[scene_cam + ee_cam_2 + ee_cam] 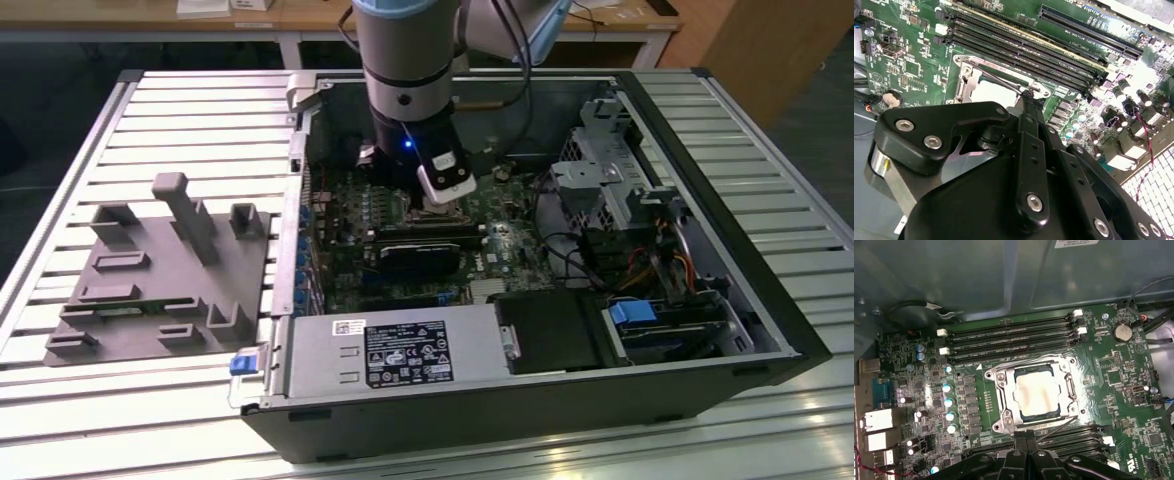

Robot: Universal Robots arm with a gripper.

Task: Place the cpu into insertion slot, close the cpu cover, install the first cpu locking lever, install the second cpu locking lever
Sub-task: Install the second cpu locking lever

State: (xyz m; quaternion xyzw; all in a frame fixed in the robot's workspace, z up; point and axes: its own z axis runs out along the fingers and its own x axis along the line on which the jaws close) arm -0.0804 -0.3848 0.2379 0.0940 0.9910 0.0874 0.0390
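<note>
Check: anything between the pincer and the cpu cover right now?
Nothing visible. The pincer sits at the edge of the cpu cover, which lies flat over the cpu; only bare motherboard around it.

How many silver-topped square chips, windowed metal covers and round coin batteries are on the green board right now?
square silver-grey cpu: 1
windowed silvery metal cpu cover: 1
round silver coin battery: 1
Total: 3
</note>
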